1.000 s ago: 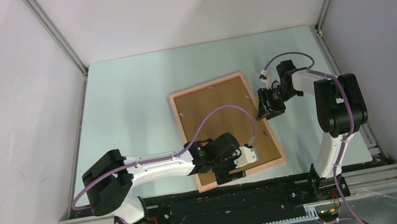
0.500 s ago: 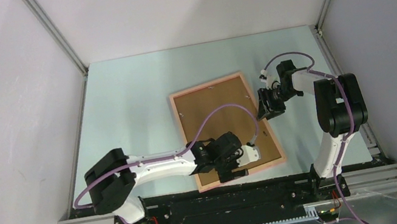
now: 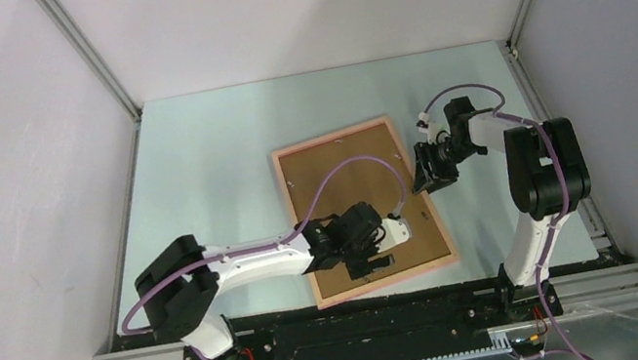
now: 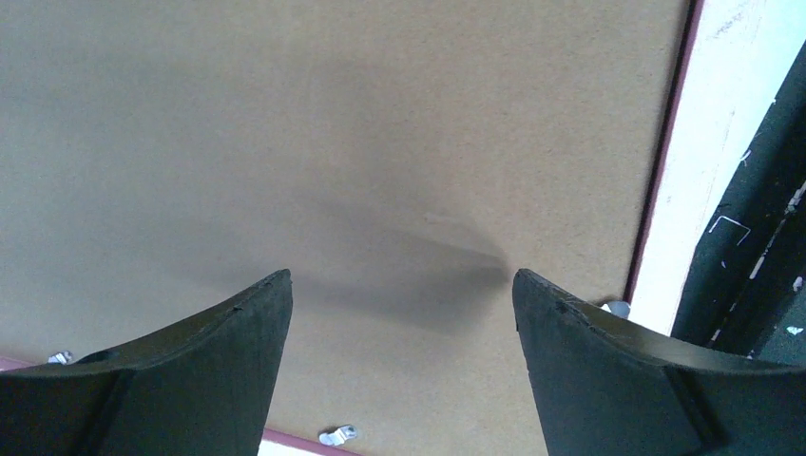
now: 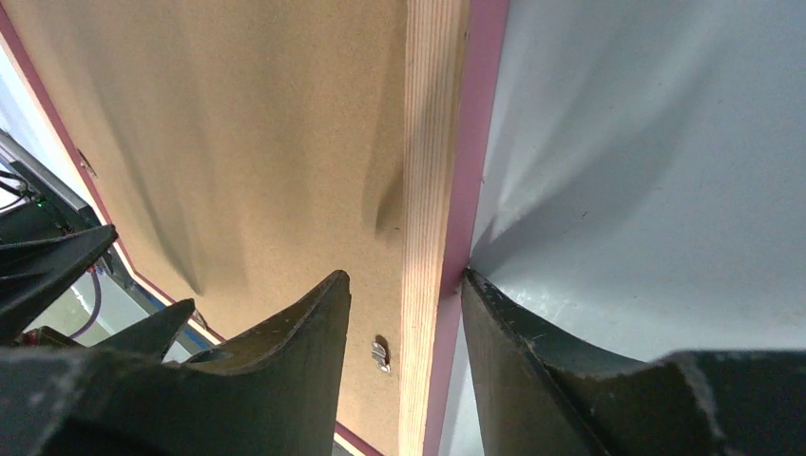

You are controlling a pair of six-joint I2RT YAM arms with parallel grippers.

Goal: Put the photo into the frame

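Left fingers (image 4: 228, 342) gape open above the backing board (image 4: 333, 142); right fingers (image 5: 532, 361) straddle the frame (image 5: 432, 142) rail, grip unclear.

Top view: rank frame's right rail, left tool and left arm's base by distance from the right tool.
1. frame's right rail, straddled by the right tool.
2. left tool, over the backing board, near end.
3. left arm's base, far near-left.
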